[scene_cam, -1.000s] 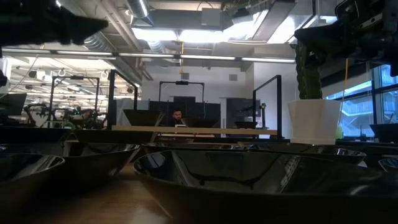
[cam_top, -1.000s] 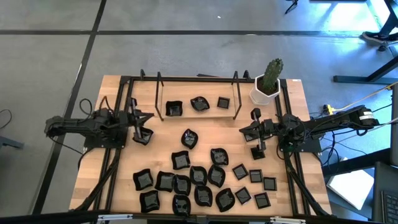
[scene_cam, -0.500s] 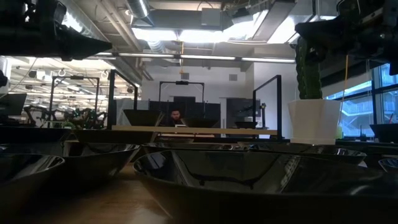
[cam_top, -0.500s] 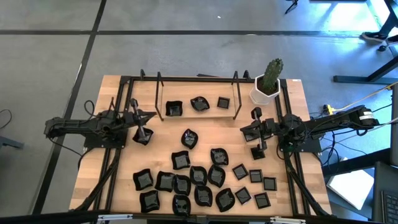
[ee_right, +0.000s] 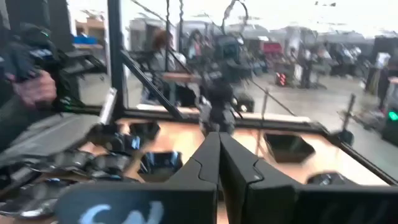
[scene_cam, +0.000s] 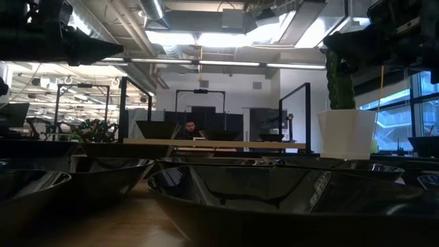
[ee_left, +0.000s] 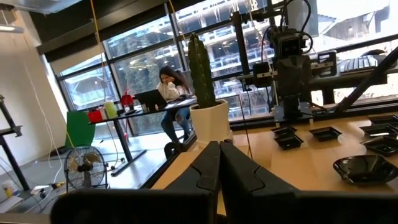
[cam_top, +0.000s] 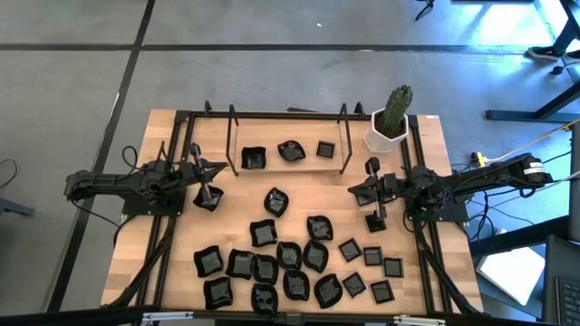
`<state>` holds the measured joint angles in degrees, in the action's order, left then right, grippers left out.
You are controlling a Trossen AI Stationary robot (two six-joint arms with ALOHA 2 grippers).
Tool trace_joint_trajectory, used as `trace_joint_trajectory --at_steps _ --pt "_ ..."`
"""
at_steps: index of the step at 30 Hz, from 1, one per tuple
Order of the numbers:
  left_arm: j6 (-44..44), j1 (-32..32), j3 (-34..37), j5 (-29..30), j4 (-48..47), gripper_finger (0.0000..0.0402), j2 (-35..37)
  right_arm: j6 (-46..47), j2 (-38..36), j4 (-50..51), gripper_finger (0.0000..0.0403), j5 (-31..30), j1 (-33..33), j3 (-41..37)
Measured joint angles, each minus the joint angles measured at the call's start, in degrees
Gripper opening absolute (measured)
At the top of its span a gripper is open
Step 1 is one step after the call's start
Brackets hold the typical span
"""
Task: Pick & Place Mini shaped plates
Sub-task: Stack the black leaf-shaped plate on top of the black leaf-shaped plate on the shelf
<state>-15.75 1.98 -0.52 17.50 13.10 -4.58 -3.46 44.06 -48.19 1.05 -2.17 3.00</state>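
high above the table [cam_top: 172, 272], both pincers (left [cam_top: 201, 169], right [cam_top: 361, 191]) closed, empty.

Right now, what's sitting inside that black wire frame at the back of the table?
Inside the wire frame lie three mini shaped plates in a row: a squarish one, a rounded one and a small square one. Whatever lies beneath them is covered.

An open-plan robotics lab in an office building. Exposed ducts [scene_cam: 130, 48] and strip lights [scene_cam: 206, 38] run across the ceiling at the top of the low view. More metal test frames [scene_cam: 199, 103] stand farther back. At upper left of the left wrist view, a person [ee_left: 171, 93] works a laptop before big windows [ee_left: 130, 68].
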Motion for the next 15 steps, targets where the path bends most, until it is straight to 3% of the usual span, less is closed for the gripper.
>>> trace_joint_trajectory --at_steps 8,15 --pt "0.0 0.0 0.0 0.0 0.0 0.0004 0.0 4.6 8.1 21.2 0.0003 -8.4 -0.8 12.4" --pt "0.0 0.0 0.0 0.0 0.0 0.0006 0.0 0.1 21.5 24.1 0.0007 -9.5 -4.3 21.0"
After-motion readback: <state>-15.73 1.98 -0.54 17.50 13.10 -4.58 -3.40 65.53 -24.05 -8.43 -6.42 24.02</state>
